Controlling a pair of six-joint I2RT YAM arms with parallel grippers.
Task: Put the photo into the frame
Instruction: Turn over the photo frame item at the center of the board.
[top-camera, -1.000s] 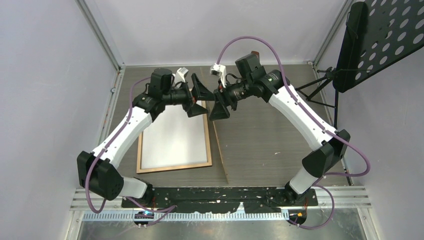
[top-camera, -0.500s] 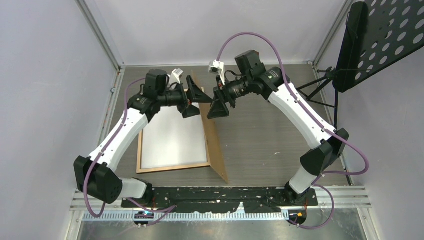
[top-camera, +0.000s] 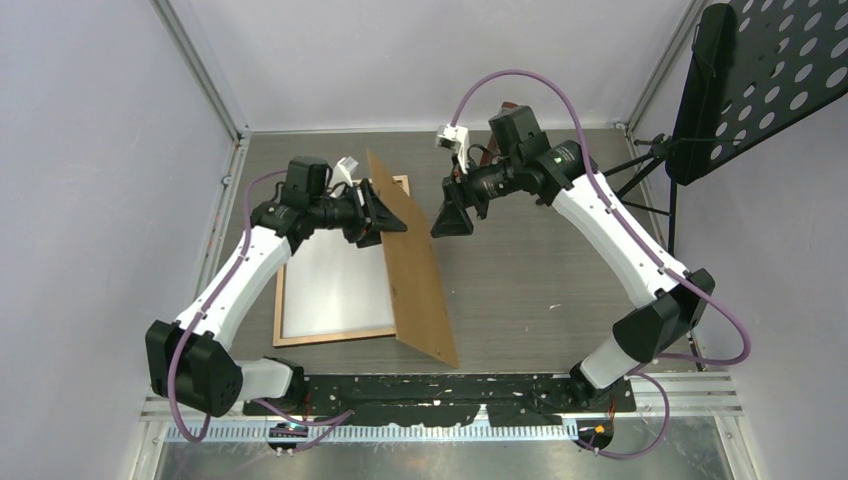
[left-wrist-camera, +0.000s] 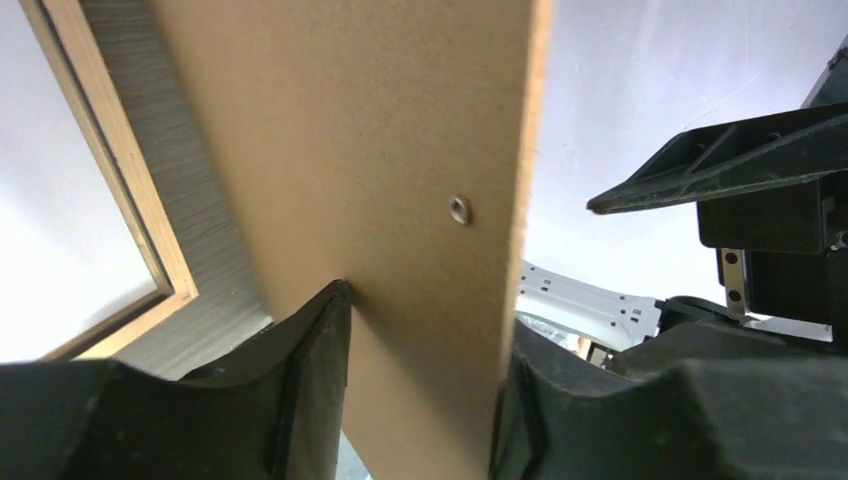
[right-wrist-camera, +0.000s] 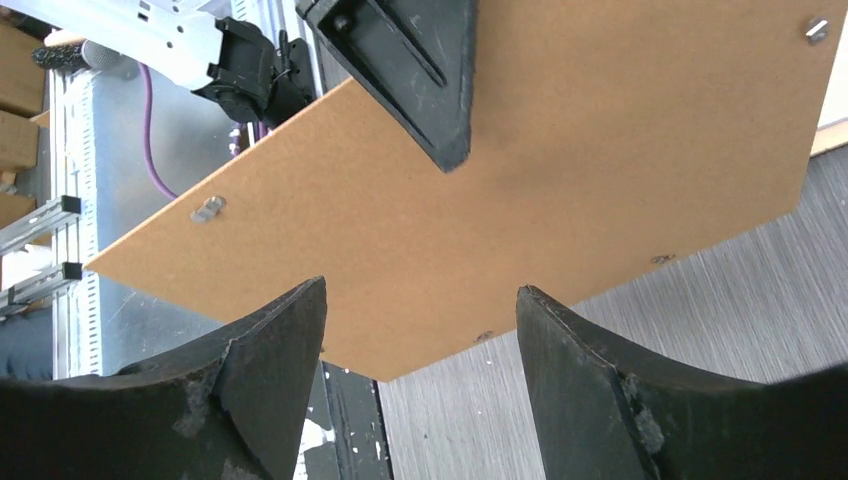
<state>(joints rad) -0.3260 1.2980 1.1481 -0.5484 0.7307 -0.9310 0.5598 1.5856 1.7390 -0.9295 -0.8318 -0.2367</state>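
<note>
Closing on the tilted brown board (top-camera: 415, 280) over the frame (top-camera: 279, 300), left gripper (top-camera: 378, 210) straddles one edge; right gripper (top-camera: 450, 215) spread, apart.

**Left gripper closing, right gripper open**

The left arm (top-camera: 235, 275) rises from its base at the near left and reaches toward the far side. It bends at the elbow so that the wrist points right, roughly level. The left gripper (top-camera: 385, 215) is closing on a tilted board (top-camera: 415, 270). In the wrist view, one finger (left-wrist-camera: 300, 370) sits beside each face.

The right arm (top-camera: 610, 235) mirrors it, running from the near right base far and leftward, with the wrist pointing left and slightly down. The right gripper (top-camera: 447, 210) hangs with its jaws spread wide and nothing between them. It is near the board's right face but apart from it. The two grippers face each other, not touching.
</note>
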